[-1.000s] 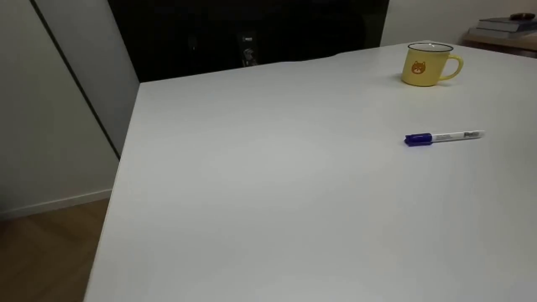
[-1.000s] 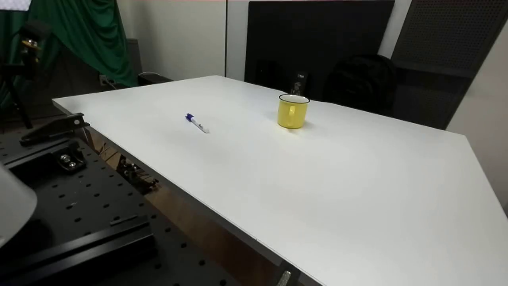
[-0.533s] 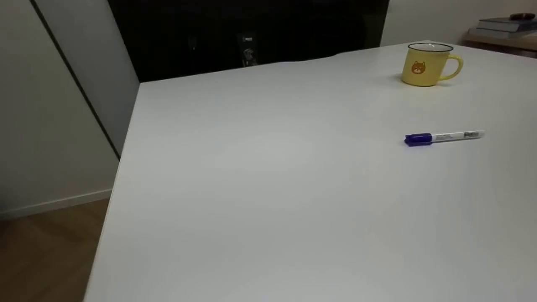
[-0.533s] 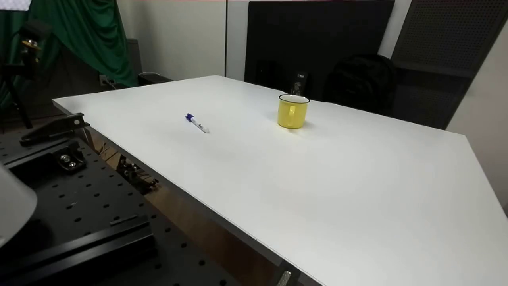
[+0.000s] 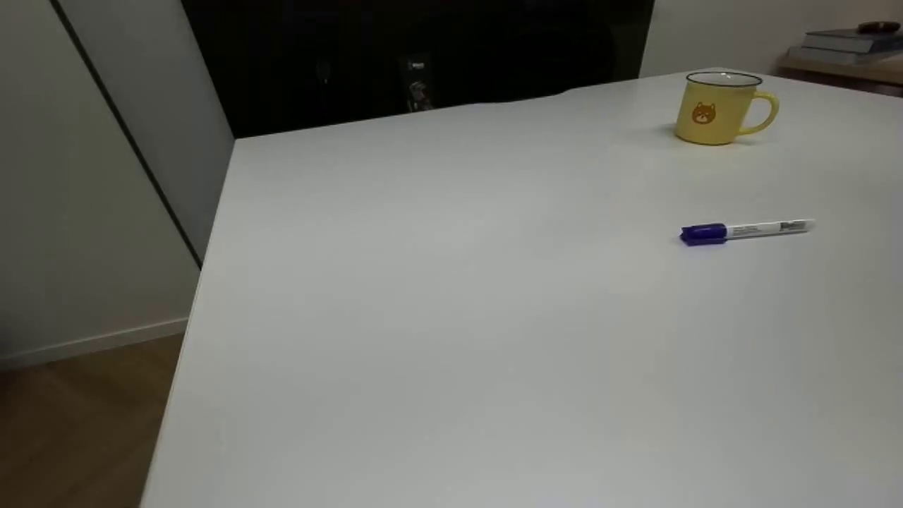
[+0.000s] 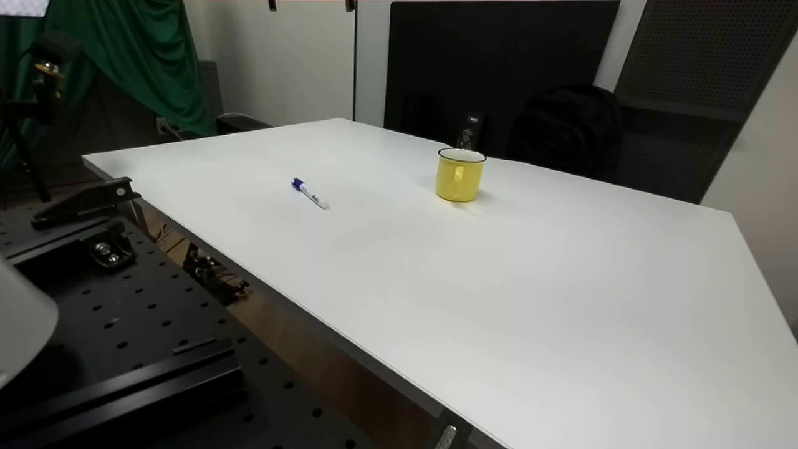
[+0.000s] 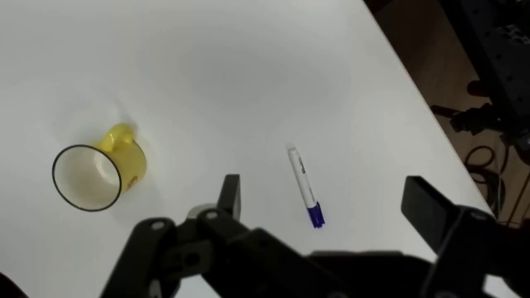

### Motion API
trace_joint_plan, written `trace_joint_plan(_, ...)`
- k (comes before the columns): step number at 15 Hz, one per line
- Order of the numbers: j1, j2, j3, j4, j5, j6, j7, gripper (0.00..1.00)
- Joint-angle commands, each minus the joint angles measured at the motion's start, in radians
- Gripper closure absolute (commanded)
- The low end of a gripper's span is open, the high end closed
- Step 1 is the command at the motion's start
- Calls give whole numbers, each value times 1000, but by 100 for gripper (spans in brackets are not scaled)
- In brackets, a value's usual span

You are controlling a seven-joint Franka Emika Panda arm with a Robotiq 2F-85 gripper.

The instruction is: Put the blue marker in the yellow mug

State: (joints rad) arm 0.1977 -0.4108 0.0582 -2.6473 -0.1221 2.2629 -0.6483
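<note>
The blue marker lies flat on the white table, its blue cap and white barrel showing in both exterior views [image 5: 748,231] [image 6: 309,193] and in the wrist view [image 7: 303,178]. The yellow mug stands upright a short way from it, with its opening up, in both exterior views [image 5: 716,109] [image 6: 459,176] and at the left of the wrist view [image 7: 130,163]. My gripper [image 7: 322,198] is wide open and empty. The marker shows between its fingers in the wrist view, well below them. In an exterior view only the gripper's fingertips show at the top edge [image 6: 272,5].
The white table [image 6: 530,280] has a near edge beside a black perforated base plate [image 6: 156,299]. A dark panel [image 6: 492,62] and a black backpack [image 6: 567,131] stand behind the table. Books [image 5: 846,42] lie on a shelf beyond it. Cables [image 7: 488,174] hang below the table edge.
The gripper's fingertips have come into view at the top edge of an exterior view, where they did not show before. The marker and the mug have not moved.
</note>
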Motion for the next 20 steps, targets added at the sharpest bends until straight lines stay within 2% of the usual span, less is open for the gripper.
trace_joint_plan(1, 48, 19, -60, -14, 23, 101, -207, 0)
trace_joint_plan(5, 92, 44, -104, -21, 99, 178, -476, 0)
trace_joint_plan(6, 51, 36, -64, -13, 70, 144, -378, 0)
trace_joint_plan(14, 47, 41, -60, -14, 74, 147, -397, 0)
trace_joint_plan(20, 0, 122, -59, -42, -13, 296, -396, 0)
